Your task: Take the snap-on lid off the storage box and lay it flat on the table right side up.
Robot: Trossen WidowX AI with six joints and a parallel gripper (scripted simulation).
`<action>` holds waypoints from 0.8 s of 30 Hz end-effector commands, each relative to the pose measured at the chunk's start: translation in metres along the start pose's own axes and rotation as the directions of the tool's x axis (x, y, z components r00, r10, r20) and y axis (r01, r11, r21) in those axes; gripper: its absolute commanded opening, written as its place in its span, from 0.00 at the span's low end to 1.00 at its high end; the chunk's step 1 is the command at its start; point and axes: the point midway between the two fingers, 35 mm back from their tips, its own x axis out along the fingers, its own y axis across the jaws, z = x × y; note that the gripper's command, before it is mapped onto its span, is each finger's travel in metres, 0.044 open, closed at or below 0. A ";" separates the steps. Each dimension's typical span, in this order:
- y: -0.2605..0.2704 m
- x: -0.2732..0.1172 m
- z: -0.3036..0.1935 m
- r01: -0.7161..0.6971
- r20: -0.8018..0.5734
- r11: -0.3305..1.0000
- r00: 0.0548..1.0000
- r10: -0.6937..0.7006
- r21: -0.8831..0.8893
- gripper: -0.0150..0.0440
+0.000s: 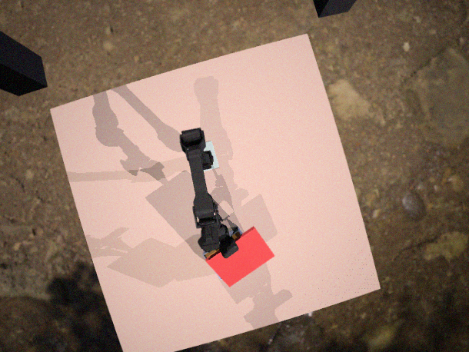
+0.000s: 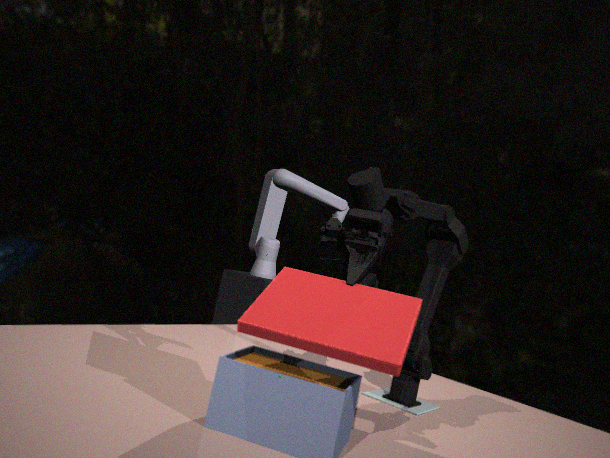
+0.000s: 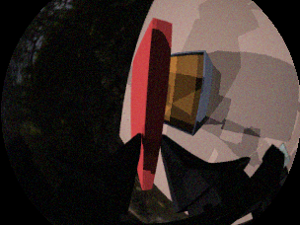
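The red lid (image 1: 246, 259) (image 2: 335, 315) (image 3: 142, 99) is in the air above the storage box, clear of its rim, red top face up and somewhat tilted. My gripper (image 3: 150, 136) is shut on the lid's edge on the arm's side, one finger over the top face and one below. In the exterior view the upper fingertip shows against the lid's far edge; the lower one is hidden. The blue-grey box (image 2: 280, 405) (image 3: 208, 84) stands upright and open on the table, its inside orange-brown. From above, the lid and the arm hide most of it.
The pink table (image 1: 288, 115) (image 2: 50, 400) carries the arm's pale base plate (image 1: 214, 155) (image 2: 425, 408) behind the box. A light grey second arm (image 2: 272, 215) stands on a dark block (image 2: 235, 295) in the background. Shadows cross the table.
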 end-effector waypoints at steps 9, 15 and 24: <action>0.004 -0.006 -0.023 -0.021 0.006 1.000 1.000 0.021 -0.001 0.25; 0.003 -0.006 -0.035 -0.021 0.005 1.000 1.000 0.021 0.000 0.25; 0.002 -0.007 -0.053 -0.021 0.004 1.000 1.000 0.021 0.001 0.25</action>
